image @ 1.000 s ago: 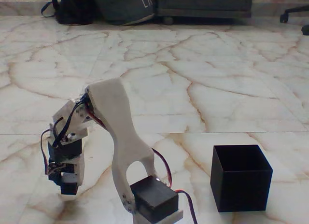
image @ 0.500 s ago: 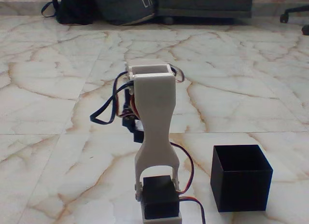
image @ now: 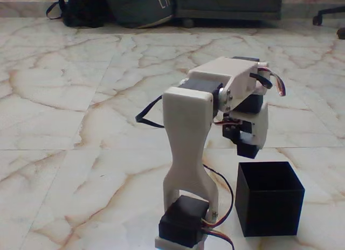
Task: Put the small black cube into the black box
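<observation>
The white arm reaches to the right, and its gripper point(image: 249, 144) points down just above the back left rim of the black box point(image: 269, 201). A small dark block at the fingertips looks like the small black cube point(image: 247, 148), with the gripper shut on it. The box stands open-topped on the marble floor at the lower right, and its inside is dark. The arm's base servo point(image: 183, 223) sits to the left of the box.
Veined marble floor point(image: 81, 153) spreads out to the left of and behind the arm. Along the back edge lie a black backpack point(image: 81, 7), a dark bag point(image: 140, 7) and low dark furniture point(image: 226, 5). A chair's wheeled foot point(image: 329, 15) is at the top right.
The arm has swung from the lower left through the middle to the right, carrying the cube. The gripper now hangs over the box's rim. The box has not moved.
</observation>
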Motion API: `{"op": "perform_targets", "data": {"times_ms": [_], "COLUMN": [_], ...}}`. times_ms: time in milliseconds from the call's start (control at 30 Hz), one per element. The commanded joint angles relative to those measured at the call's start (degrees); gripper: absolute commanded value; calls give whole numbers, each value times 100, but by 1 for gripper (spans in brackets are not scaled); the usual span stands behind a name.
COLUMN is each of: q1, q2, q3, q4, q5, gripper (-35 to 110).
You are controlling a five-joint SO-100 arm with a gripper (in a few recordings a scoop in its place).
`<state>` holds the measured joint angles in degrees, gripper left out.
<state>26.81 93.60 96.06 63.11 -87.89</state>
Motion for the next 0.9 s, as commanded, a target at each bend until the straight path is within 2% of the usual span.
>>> {"op": "perform_targets", "data": {"times_ms": [0, 167, 300, 400, 867], "q1": [316, 650, 729, 729, 747], "q2": [264, -97, -976, -1371, -1310], "q3": [70, 272, -229, -633, -606], "q4": [18, -712, -1204, -1160, -923], "q5": [-132, -281, -290, -202, -123], "gripper": [0, 0, 0, 0, 6]}}
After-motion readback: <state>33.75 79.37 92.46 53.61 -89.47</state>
